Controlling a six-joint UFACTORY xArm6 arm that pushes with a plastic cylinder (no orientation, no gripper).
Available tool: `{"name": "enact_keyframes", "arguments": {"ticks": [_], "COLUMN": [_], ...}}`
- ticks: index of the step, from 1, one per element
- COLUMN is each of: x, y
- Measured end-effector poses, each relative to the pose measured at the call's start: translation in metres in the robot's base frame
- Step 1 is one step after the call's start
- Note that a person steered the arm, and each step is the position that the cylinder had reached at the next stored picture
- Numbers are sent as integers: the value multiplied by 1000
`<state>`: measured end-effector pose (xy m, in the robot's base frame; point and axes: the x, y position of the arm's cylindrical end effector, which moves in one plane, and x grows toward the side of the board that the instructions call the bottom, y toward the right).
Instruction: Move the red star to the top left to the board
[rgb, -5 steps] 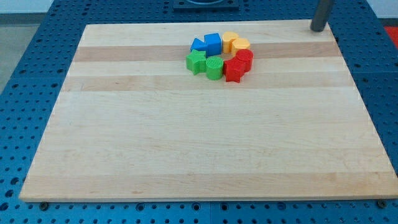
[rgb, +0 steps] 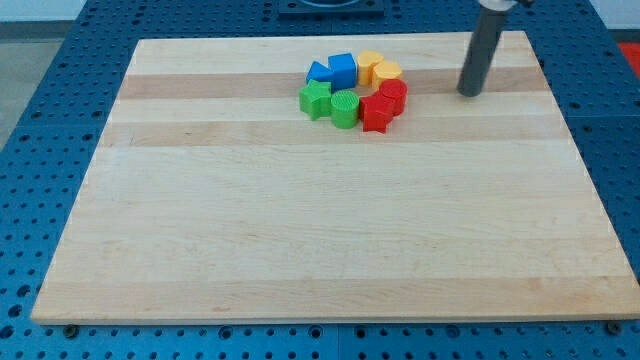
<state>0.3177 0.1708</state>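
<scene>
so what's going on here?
My tip sits on the wooden board, to the view's right of a tight cluster of small coloured blocks, touching none. The red star block is at the cluster's lower right, against another red block. Two yellow blocks, two blue blocks and two green blocks complete the group. The star is not yet at the top left.

The board (rgb: 330, 230) is pale wood with lighter and darker bands running across it. It lies on a blue table (rgb: 40, 150) dotted with dark holes. The rod (rgb: 478, 55) is dark grey. The blocks come in pairs of colour: two blue (rgb: 333, 70), two yellow (closer to orange) (rgb: 378, 68), two green (rgb: 330, 102), and two red, including the red star (rgb: 377, 114).
</scene>
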Motion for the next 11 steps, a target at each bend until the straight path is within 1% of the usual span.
{"name": "enact_keyframes", "arguments": {"ticks": [3,4,6,7,9,10,11], "x": [28,40,81,91,138,143,129], "y": [-106,-118,-122,-118,-118,-132,-157]}}
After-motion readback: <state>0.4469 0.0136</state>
